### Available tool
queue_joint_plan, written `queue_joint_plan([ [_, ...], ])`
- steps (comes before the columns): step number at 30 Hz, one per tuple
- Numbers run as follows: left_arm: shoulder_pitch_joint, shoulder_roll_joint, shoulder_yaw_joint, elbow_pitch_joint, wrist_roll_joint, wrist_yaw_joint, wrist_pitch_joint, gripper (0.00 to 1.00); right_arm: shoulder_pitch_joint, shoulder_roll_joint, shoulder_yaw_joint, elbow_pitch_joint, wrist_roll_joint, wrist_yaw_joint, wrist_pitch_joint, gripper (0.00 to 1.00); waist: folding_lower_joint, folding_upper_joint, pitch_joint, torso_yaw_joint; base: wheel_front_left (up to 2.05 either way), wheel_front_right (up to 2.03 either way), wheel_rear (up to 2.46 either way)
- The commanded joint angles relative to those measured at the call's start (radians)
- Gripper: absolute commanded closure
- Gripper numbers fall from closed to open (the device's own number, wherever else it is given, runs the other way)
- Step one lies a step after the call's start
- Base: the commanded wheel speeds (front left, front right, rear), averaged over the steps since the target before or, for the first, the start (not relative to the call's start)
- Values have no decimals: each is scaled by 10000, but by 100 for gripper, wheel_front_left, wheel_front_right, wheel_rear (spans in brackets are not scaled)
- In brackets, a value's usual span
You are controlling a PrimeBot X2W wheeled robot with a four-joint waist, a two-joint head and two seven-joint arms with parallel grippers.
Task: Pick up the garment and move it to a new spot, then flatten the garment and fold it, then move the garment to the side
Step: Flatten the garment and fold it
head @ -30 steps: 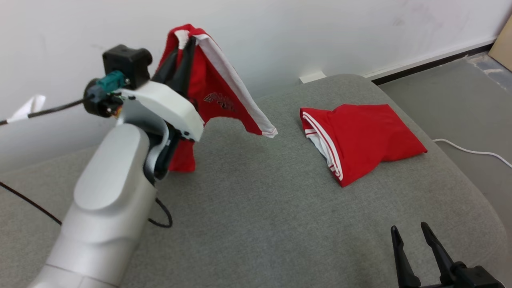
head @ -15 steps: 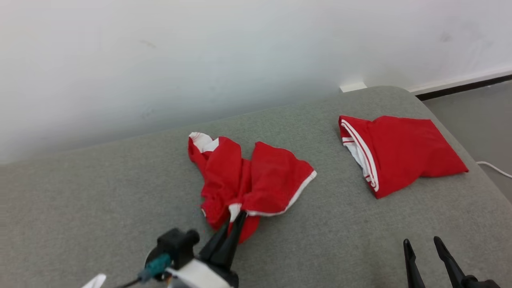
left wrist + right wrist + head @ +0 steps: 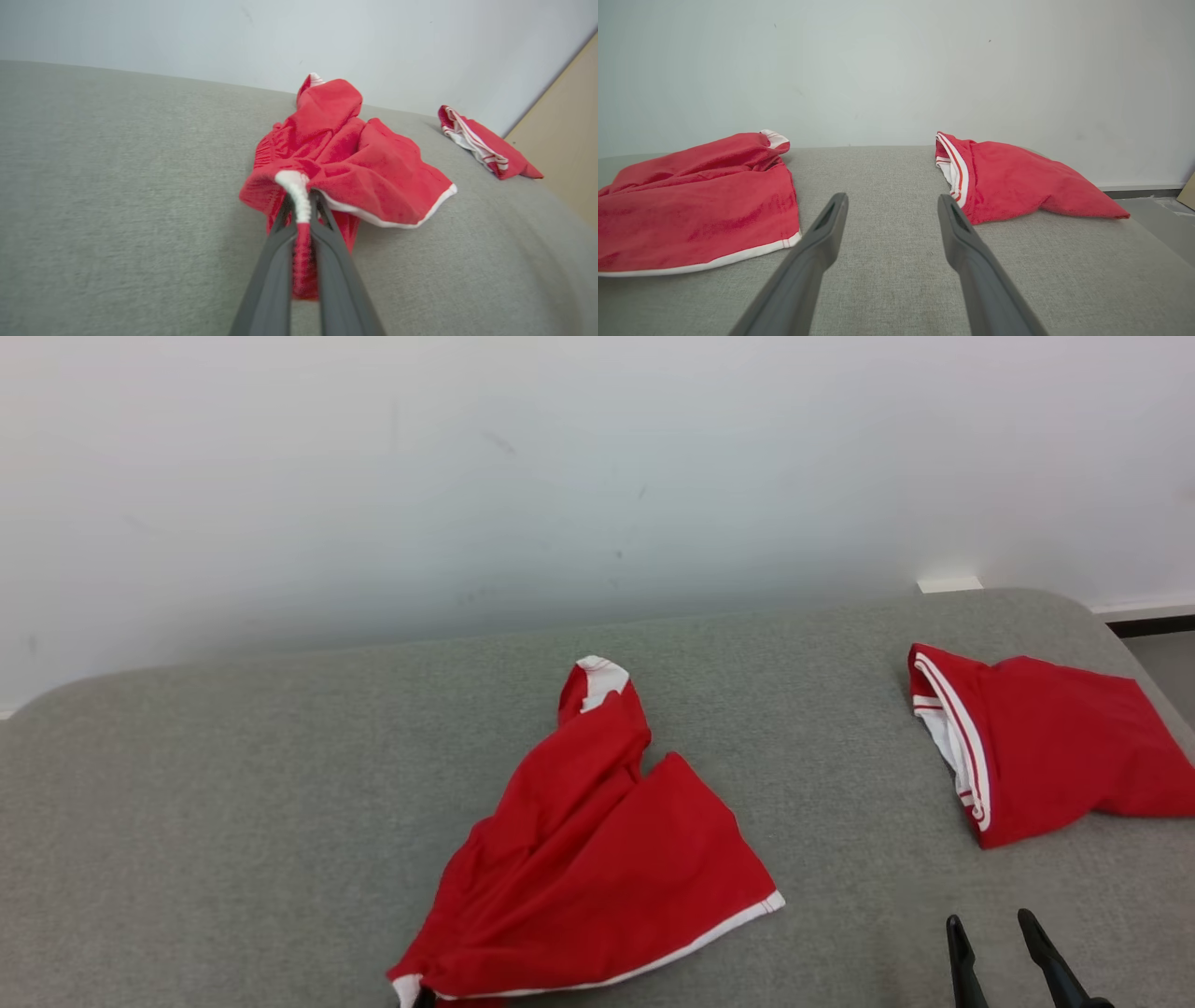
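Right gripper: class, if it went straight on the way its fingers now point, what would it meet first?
The right gripper points between the loose garment and the folded garment, over bare grey cushion. The way looks free up to the white wall, though depth is hard to judge.

The garment (image 3: 597, 859) is looking like soft, matt red cloth, its white trim (image 3: 299, 191) ribbed (slightly fuzzy close up). The grey cushion (image 3: 233, 821) under it is showing a coarse woven cloth. The fingers (image 3: 815, 252) of the right gripper (image 3: 893, 198) are appearing smooth, matt dark plastic.
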Motion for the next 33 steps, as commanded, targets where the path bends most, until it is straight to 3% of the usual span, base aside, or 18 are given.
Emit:
queue_joint_plan([
  [1, 211, -160, 379, 282, 268, -147, -17, 100, 93, -18, -35, -6, -95, -31, 13, 0, 0, 0, -92, 333, 0, 0, 0],
  [3, 192, -306, 615, 532, 551, -279, -18, 98, 85, -19, 6, 8, -113, -31, 14, 0, 0, 0, -115, 485, 0, 0, 0],
  [4, 191, -346, 657, 670, 649, -305, -18, 67, 78, -22, 6, 19, -118, -31, 14, 0, 0, 0, -126, 553, 0, 0, 0],
  [5, 191, -346, 657, 670, 649, -305, -18, 67, 78, -22, 6, 19, -118, -31, 14, 0, 0, 0, -126, 553, 0, 0, 0],
  [6, 173, -385, 682, 797, 745, -354, -18, 50, 68, -22, 10, 28, -123, -31, 14, 0, 0, 0, -141, 614, 0, 0, 0],
  [7, 145, -433, 750, 848, 814, -377, -20, 11, 60, -19, 31, 33, -127, -31, 14, 0, 0, 0, -156, 667, 0, 0, 0],
  [8, 147, -473, 835, 900, 862, -388, -19, 0, 56, -19, 50, 42, -116, -31, 14, 0, 0, 0, -173, 705, 0, 0, 0],
  [14, 604, -569, 1270, 947, 750, -463, -20, 0, 139, -21, 140, 1, -77, -31, 14, 0, 0, 0, -287, 767, 0, 0, 0],
  [23, 1153, -711, 2023, -788, 629, -477, -20, 0, 194, -101, -377, -374, -198, -31, 14, 0, 0, 0, -386, 815, 0, 0, 0],
  [33, 510, -1156, 2069, -1047, 1776, -480, -20, 0, 49, -77, -248, -484, -251, -31, 14, 0, 0, 0, -316, 647, 0, 0, 0],
])
